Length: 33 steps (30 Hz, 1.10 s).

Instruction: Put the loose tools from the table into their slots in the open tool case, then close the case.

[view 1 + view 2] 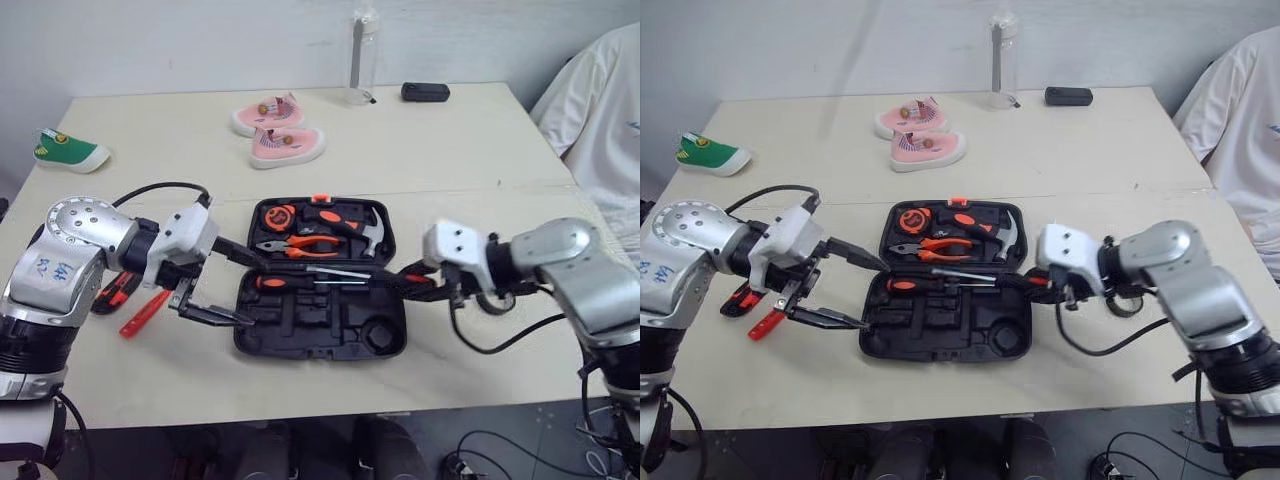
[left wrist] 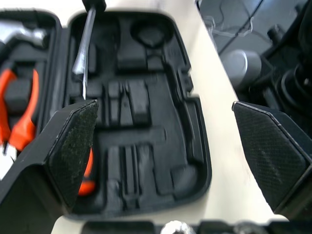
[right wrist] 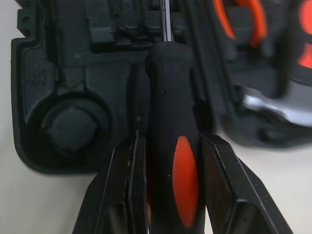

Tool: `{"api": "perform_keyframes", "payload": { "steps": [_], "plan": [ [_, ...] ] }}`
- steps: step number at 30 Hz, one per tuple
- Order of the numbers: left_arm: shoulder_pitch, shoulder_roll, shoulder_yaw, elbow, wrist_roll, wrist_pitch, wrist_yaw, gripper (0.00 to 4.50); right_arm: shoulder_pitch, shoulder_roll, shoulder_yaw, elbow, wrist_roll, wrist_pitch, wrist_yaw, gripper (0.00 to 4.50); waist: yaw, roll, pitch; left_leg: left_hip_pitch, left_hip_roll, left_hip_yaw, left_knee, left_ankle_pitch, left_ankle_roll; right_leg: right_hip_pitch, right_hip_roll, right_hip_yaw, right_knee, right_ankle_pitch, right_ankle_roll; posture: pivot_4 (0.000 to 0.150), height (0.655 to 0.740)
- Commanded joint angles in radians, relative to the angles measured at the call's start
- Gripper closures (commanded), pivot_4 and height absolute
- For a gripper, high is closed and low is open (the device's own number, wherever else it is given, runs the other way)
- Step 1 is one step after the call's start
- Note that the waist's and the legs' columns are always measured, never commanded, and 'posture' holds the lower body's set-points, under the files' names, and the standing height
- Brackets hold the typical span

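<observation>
The black tool case lies open in the middle of the table. Its far half holds a tape measure, orange pliers and a hammer. An orange-handled screwdriver lies in the near half. My right gripper is shut on the black-and-orange handle of a second screwdriver, whose shaft points left over the case's middle. My left gripper stands open over the case's left edge, holding nothing. A red utility knife and a black-and-red tool lie loose on the table beside my left arm.
At the back of the table are two pink shoes, a green shoe, a clear bottle and a small black box. A person in white sits at the right rear corner.
</observation>
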Motion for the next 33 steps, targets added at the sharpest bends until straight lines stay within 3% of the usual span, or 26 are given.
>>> {"api": "perform_keyframes", "payload": {
  "steps": [1,17,33],
  "plan": [
    [-0.002,-0.001,0.004,-0.011,0.015,-0.024,0.008,0.0,-0.022,0.025,0.046,-0.007,-0.042,-0.005,-0.039,3.43,0.0,0.0,0.0,0.0,0.0,0.0,0.0,0.0,0.0,0.0,0.0,0.0,0.0,0.0,0.0,0.15,0.7316],
    [-0.01,-0.03,-0.011,-0.026,0.034,-0.043,0.036,0.0,-0.123,0.153,0.173,0.062,-0.097,0.025,-0.063,3.43,-0.014,-0.001,0.0,0.0,0.002,0.001,0.0,0.0,0.0,-0.001,0.002,0.0,0.001,0.0,0.0,0.15,0.7316],
    [-0.047,-0.046,-0.023,-0.001,0.041,-0.054,0.04,0.0,-0.117,0.162,0.166,0.031,-0.066,0.041,-0.042,3.43,-0.012,-0.001,0.0,-0.001,0.001,0.0,0.0,0.0,0.0,-0.001,0.002,0.0,0.001,0.0,0.0,0.15,0.7316]
  ]
}}
